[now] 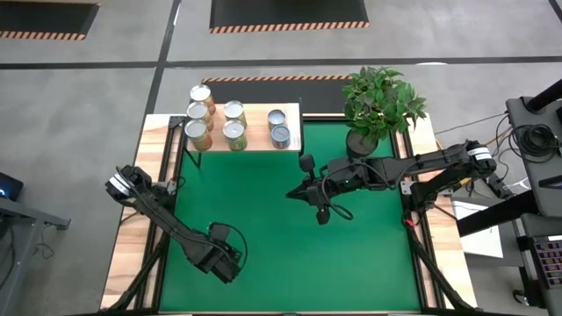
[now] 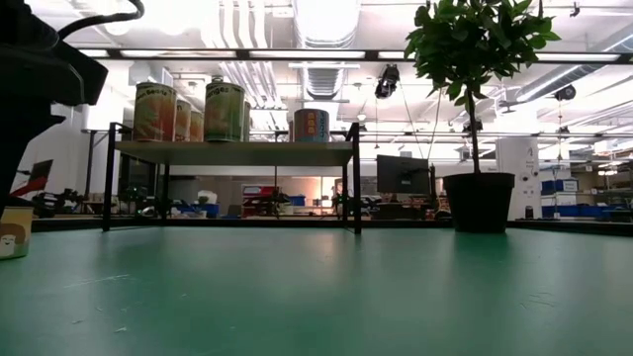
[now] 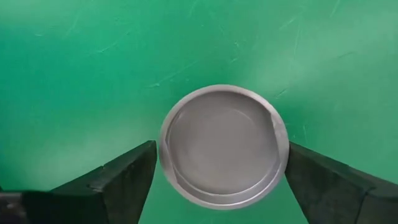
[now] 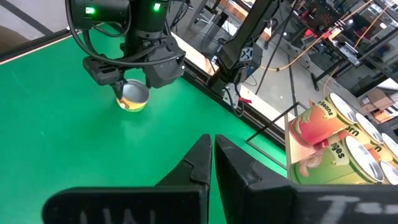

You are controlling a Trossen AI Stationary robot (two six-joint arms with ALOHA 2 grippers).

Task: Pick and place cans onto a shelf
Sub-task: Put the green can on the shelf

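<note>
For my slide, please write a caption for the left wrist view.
Left gripper open around an upright can on the green mat.

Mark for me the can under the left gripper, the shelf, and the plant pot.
can (image 3: 224, 146): left wrist view, centre of its silvery top.
shelf (image 1: 261, 118): high view, bare wood of the plank top.
plant pot (image 2: 479, 203): low view, dark side wall.

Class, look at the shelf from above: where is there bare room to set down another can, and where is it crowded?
The shelf is crowded at its left end, where five cans stand packed. Two more cans stand near its right end. Bare plank shows in the strip between the two groups, at the shelf's right edge, and narrowly along the front.
</note>
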